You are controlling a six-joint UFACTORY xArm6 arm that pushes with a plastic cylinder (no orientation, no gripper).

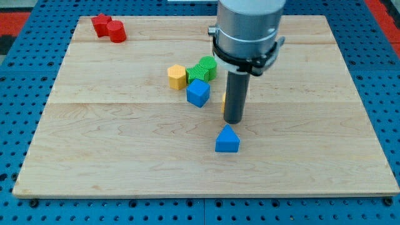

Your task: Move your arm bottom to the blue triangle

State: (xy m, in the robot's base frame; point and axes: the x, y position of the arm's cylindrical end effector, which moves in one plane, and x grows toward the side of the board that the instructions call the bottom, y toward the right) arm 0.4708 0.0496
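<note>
The blue triangle (227,139) lies near the middle of the wooden board (125,150), a little toward the view's bottom. My tip (233,121) is just above it in the view, very close to its top corner, slightly to the right. The rod rises from there to the grey arm body at the view's top. A blue cube (198,93) lies up and left of the tip.
A yellow hexagonal block (177,77) and two green blocks (202,69) cluster by the blue cube. A sliver of a yellow-orange block (224,102) shows behind the rod. Two red blocks (108,27) sit at the top left corner.
</note>
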